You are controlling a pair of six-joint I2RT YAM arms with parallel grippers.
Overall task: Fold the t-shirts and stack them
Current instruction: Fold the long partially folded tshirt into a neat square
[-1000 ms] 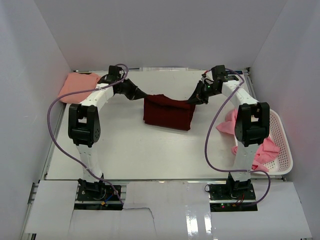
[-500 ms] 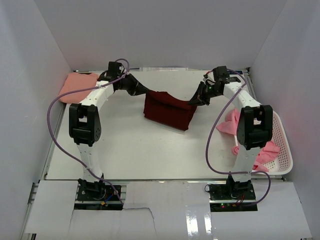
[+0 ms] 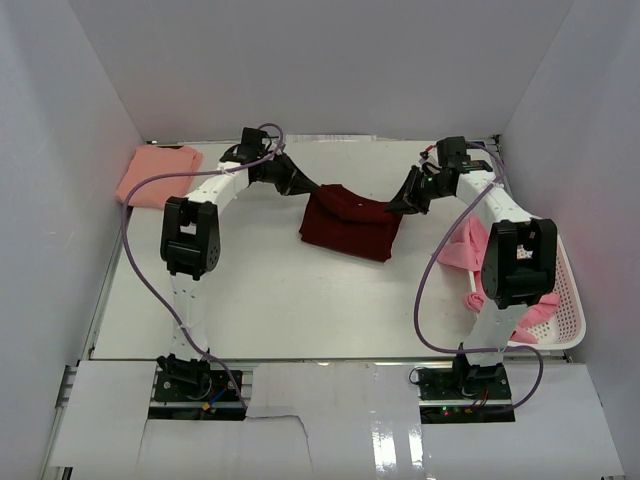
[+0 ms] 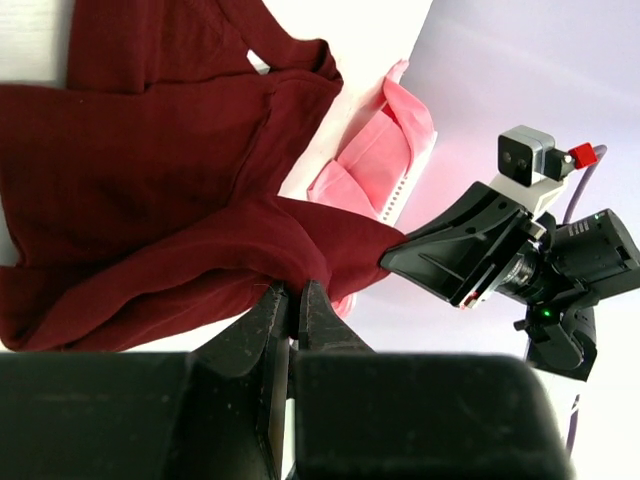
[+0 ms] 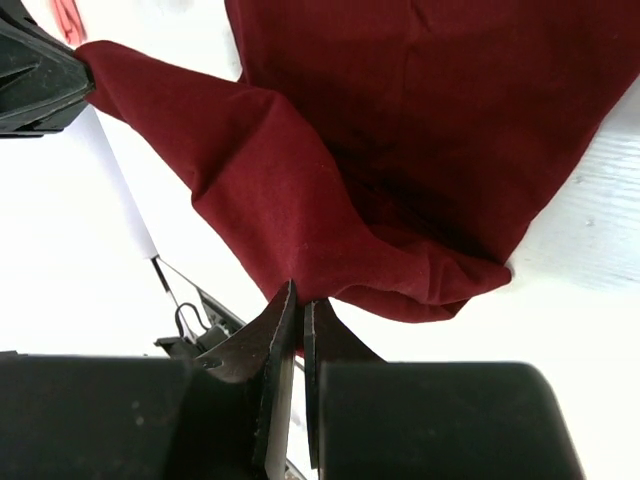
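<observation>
The dark maroon t-shirt [image 3: 350, 222] hangs folded between both arms at the middle back of the table. My left gripper [image 3: 313, 190] is shut on its left upper corner, and the cloth [image 4: 170, 180] spreads away from the jaws [image 4: 294, 292] in the left wrist view. My right gripper [image 3: 395, 207] is shut on the right upper corner, with maroon cloth [image 5: 400, 150] pinched at its tips [image 5: 298, 298]. A salmon t-shirt [image 3: 158, 174] lies folded at the back left corner. Brighter pink t-shirts [image 3: 470, 248] spill from the basket on the right.
A white mesh basket [image 3: 567, 300] sits at the right table edge beside the right arm, with pink cloth [image 3: 536, 302] in it. White walls close in the back and both sides. Purple cables loop off each arm.
Both grippers have carried the maroon t-shirt to the right, and it has swung along with them. The grips are unchanged.
</observation>
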